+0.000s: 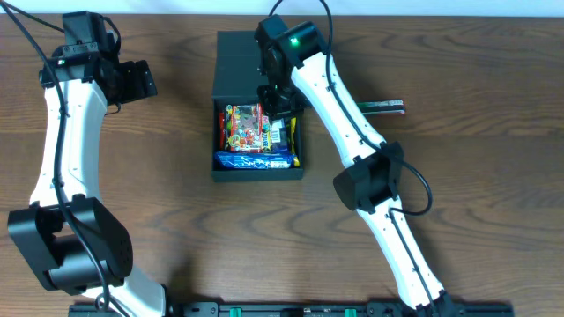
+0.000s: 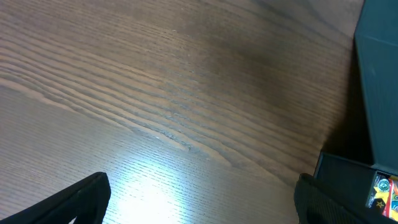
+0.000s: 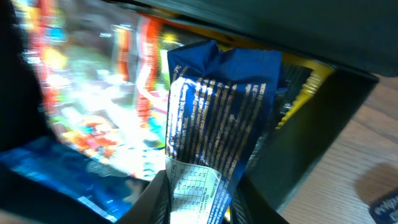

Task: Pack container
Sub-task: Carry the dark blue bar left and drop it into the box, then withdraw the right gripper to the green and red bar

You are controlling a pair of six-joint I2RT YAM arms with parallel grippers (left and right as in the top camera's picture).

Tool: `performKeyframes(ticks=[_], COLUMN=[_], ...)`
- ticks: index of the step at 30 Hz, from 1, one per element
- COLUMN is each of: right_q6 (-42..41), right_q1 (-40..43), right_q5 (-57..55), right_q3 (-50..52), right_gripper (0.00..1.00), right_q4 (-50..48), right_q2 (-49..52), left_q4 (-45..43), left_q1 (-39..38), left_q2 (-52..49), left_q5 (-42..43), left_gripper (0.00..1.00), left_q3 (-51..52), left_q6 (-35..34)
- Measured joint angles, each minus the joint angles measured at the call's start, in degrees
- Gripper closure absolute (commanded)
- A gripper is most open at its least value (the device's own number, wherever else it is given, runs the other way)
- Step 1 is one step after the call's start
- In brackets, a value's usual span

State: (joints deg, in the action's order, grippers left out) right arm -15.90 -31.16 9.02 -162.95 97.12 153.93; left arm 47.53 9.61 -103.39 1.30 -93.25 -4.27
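The container (image 1: 236, 66) is a dark grey-green box in the middle of the table, its flap lid folded back at the far side. Inside lie a colourful candy packet (image 1: 244, 126) and a light blue packet (image 1: 254, 160). My right gripper (image 1: 280, 110) reaches into the box's right side. It is shut on a dark blue snack packet (image 3: 224, 118), pinching the packet's printed end between its fingers (image 3: 160, 198), beside a yellow packet (image 3: 306, 87). My left gripper (image 1: 132, 81) hangs open over bare wood left of the box, with nothing between its fingertips (image 2: 78, 199). The box's edge (image 2: 379, 81) shows at the right of the left wrist view.
A dark green packet (image 1: 381, 106) lies on the table to the right of the right arm. The wooden tabletop (image 2: 155, 93) stretches out left of the container.
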Motion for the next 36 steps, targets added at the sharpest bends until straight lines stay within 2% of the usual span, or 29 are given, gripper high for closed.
performKeyframes(ticks=[9, 10, 11, 12, 18, 19, 22, 26, 31, 36], right_q6=[-3.96, -4.48, -4.92, -5.46, -6.47, -6.49, -6.86, -8.11, -16.74, -29.22], right_q1=[0.13, 0.13, 0.13, 0.13, 0.15, 0.15, 0.17, 0.98, 5.95, 14.97], right_q5=[-3.41, -3.69, -4.02, -4.57, -5.42, -5.42, -5.07, -6.99, -11.50, -12.50], right_q3=[1.09, 1.09, 1.09, 1.09, 1.09, 1.09, 1.09, 1.09, 0.52, 2.05], right_gripper=[0.82, 0.75, 0.61, 0.54, 0.51, 0.48, 0.28, 0.14, 0.08, 0.01], right_q4=[0.00, 0.00, 0.00, 0.00, -0.07, -0.07, -0.35, -1.68, -0.98, -0.33], right_q2=[0.00, 0.00, 0.00, 0.00, 0.00, -0.02, -0.48, -5.16, -13.46, -14.47], left_q4=[0.04, 0.04, 0.04, 0.04, 0.04, 0.04, 0.04, 0.07, 0.04, 0.24], left_q1=[0.00, 0.00, 0.00, 0.00, 0.00, 0.00, -0.02, 0.00, 0.00, 0.00], left_q2=[0.00, 0.00, 0.00, 0.00, 0.00, 0.00, 0.00, 0.00, 0.00, 0.00], left_q5=[0.02, 0.00, 0.00, 0.02, 0.02, 0.02, 0.00, 0.00, 0.00, 0.02], left_gripper=[0.05, 0.05, 0.05, 0.05, 0.05, 0.04, 0.05, 0.05, 0.05, 0.05], left_q3=[0.00, 0.00, 0.00, 0.00, 0.00, 0.00, 0.00, 0.00, 0.00, 0.00], left_q6=[0.00, 0.00, 0.00, 0.00, 0.00, 0.00, 0.00, 0.00, 0.00, 0.00])
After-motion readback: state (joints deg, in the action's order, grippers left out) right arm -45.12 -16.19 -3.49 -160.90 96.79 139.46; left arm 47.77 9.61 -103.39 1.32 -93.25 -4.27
